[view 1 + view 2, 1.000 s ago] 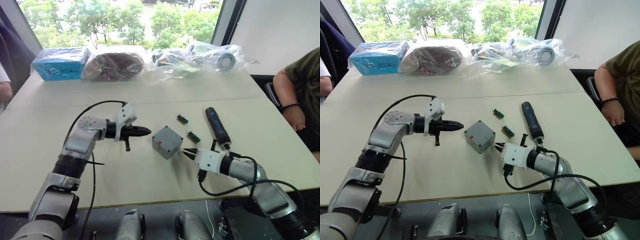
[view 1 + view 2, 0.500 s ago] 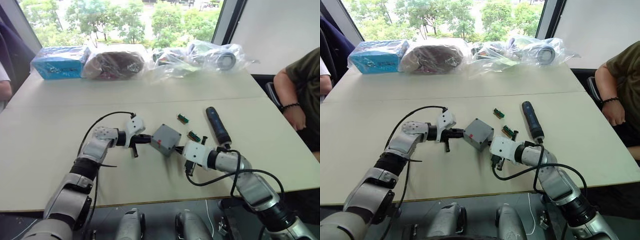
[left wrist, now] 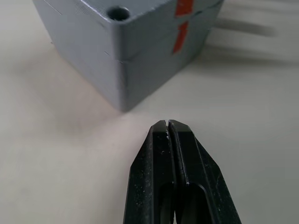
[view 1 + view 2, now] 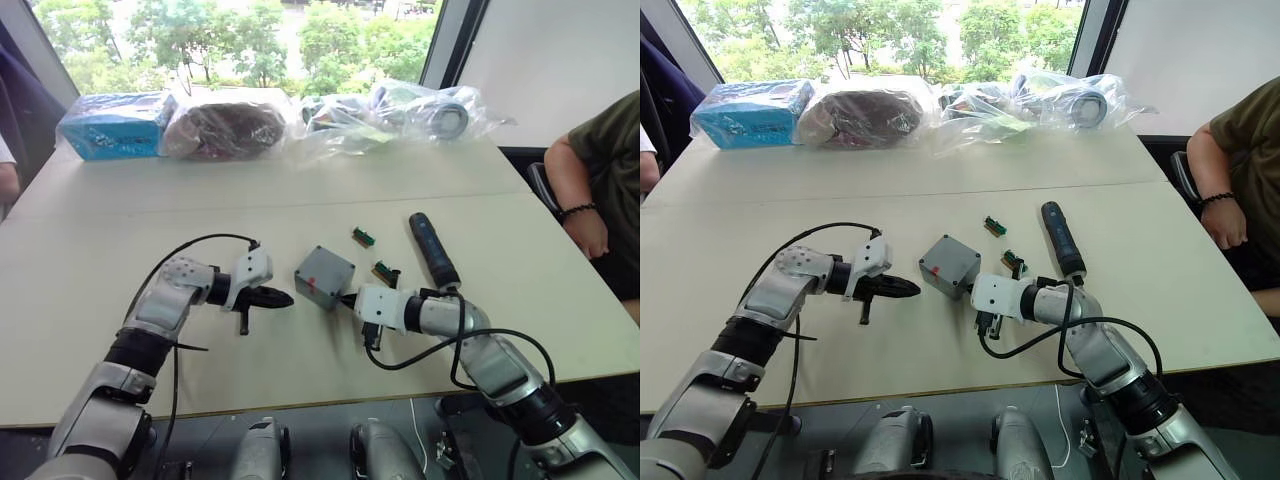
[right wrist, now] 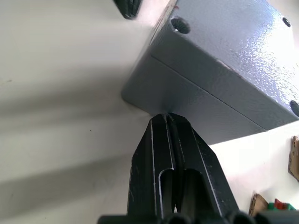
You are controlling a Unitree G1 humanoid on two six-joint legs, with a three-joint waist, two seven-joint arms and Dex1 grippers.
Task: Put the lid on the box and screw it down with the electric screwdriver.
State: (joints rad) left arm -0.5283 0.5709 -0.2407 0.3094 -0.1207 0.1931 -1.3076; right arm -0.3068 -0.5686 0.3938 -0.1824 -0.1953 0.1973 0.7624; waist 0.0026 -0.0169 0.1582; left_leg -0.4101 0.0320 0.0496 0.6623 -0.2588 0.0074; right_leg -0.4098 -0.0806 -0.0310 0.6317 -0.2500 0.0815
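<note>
The box sat near the middle of the frame on the pale surface, with the lid already seated on top of it; in the left wrist view the seam between the two ran around the grey body, and the red marks on lid and box lined up across it. That alignment looked like the reason both arms were down at the box's level, nudging rather than gripping.

The left tool lay just left of the box, its two black fingers pressed together and holding nothing, the tip pointed at a lower corner but apart from it. The right tool came in from the lower right, also closed and empty, and its tip appeared to touch the box's side wall just under the seam. Closed fingers make a stiff poker, which suited squaring the box up or steadying it from two sides.

Open screw holes showed at the lid's corners, so the fastening was not yet done. The electric screwdriver lay untouched right of centre, beyond the right arm, angled away from the box. Two small green-red parts lay between it and the box.

A person's arm rested at the right edge of the frame.
</note>
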